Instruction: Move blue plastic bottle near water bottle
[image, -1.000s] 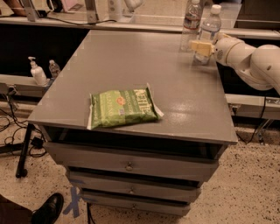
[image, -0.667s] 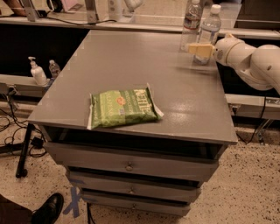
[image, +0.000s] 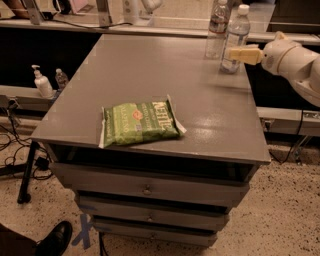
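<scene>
Lying flat near the front of the grey counter (image: 215, 105) is a green chip bag (image: 140, 124) with "KETTLE" in white letters along its right end; the smaller print on it is not legible. At the far right corner stand two clear bottles just beside each other. The water bottle (image: 217, 30) is on the left with a narrow dark band near its top, and the blue plastic bottle (image: 234, 40) is on the right with a white cap and a wide pale label whose writing cannot be read. The claw (image: 243, 54) reaches in from the right at the level of that bottle's lower half, its tip overlapping the bottle's right side. Whether it is open or closed cannot be told, but it is not gripping the bottle. Compared with a second ago, both bottles stand where they were, and the claw sits slightly further right
</scene>
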